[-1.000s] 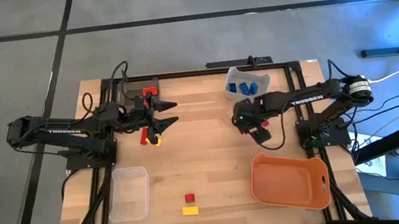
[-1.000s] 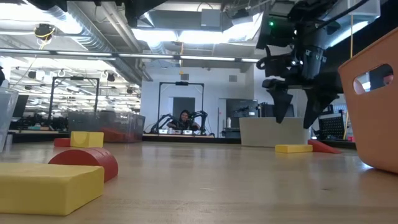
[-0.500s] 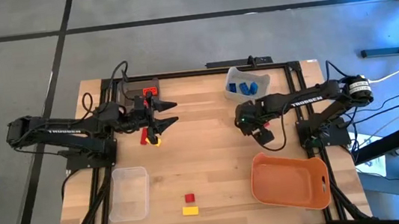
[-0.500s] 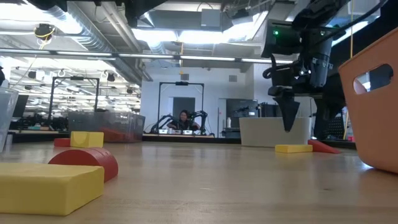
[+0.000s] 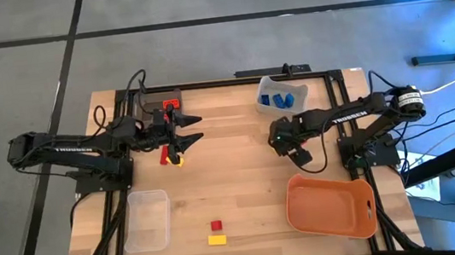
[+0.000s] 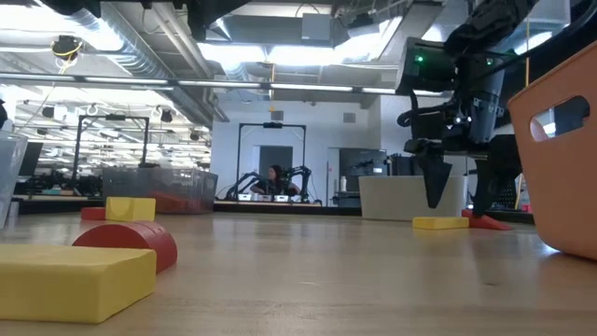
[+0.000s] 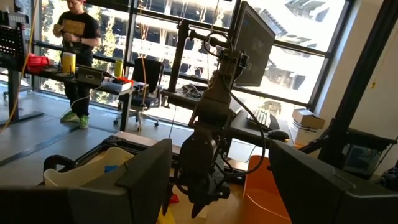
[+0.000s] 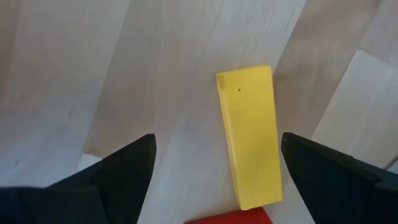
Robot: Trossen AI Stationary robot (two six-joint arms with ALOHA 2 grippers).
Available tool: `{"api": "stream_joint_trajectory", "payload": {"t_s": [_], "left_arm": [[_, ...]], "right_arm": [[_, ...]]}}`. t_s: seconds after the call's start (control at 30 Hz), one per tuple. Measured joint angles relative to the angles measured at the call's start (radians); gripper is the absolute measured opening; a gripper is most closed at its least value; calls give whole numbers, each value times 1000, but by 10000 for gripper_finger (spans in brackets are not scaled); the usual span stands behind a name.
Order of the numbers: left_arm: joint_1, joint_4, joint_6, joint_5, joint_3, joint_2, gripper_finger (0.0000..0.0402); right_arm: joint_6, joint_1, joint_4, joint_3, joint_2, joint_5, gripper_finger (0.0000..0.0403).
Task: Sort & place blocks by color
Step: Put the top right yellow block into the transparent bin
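Since the earlier high view, we note the right tool [image 5: 293, 148] has shifted slightly right of centre frame and dropped nearer the desk [image 5: 232, 170]; its wrist view looks straight down between wide-apart fingers [image 8: 118, 174] on a yellow block [image 8: 250, 135] with a red block [image 8: 231, 216] just beside it. We judge a pick of the yellow block is next. Left tool [image 5: 196, 128] hangs unchanged at upper left, fingers apart, empty, near a red and yellow pair [image 5: 169, 156]. Two more blocks [image 5: 216, 233] lie at lower centre; blue blocks [image 5: 282, 99] already sit in the whitish-grey bin [image 5: 266, 84].
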Motion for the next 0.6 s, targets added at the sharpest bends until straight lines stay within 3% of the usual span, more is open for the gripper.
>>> {"api": "stream_joint_trajectory", "payload": {"t_s": [0.6], "left_arm": [[0,1,0,-30,0,0,260]], "right_arm": [[3,-31,48,7,126,-4,336]]}}
